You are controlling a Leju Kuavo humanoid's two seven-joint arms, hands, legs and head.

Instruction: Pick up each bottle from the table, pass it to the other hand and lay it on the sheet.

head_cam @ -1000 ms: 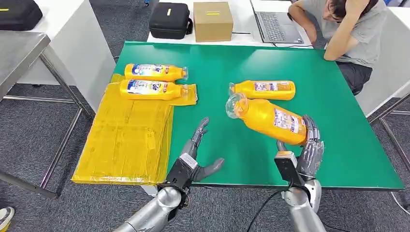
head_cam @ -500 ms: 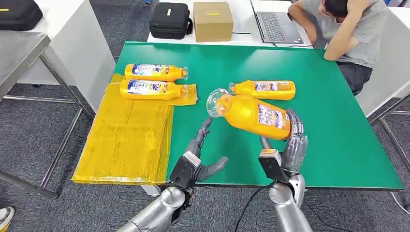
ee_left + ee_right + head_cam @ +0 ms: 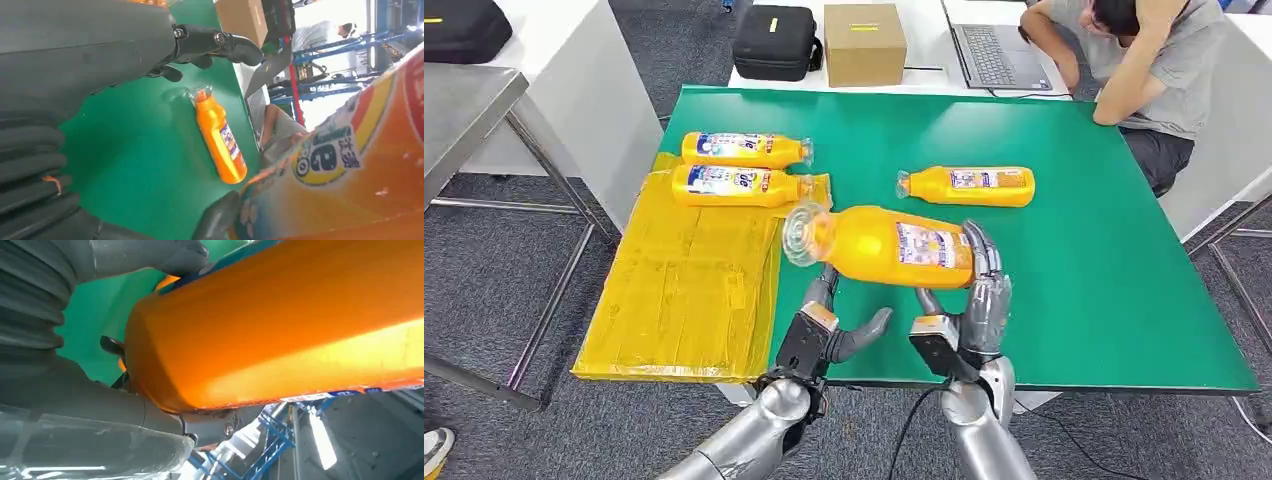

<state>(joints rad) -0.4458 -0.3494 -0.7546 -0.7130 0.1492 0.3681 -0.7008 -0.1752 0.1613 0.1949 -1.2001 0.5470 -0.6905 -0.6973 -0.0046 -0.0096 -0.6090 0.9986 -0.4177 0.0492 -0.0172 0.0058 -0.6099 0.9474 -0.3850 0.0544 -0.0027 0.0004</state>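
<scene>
Green table (image 3: 1074,250) bears yellow sheet (image 3: 689,280), bottles.

Four orange bottles (image 3: 879,246) (one held), one yellow sheet (image 3: 686,290), seemingly two black cases (image 3: 774,42)

Bright, even light; wrist views prob. blurred close-up.

Office or lab workspace, grey carpet floor (image 3: 484,280), white desks (image 3: 924,75), laptop (image 3: 994,50), seated person (image 3: 1154,70)
</scene>
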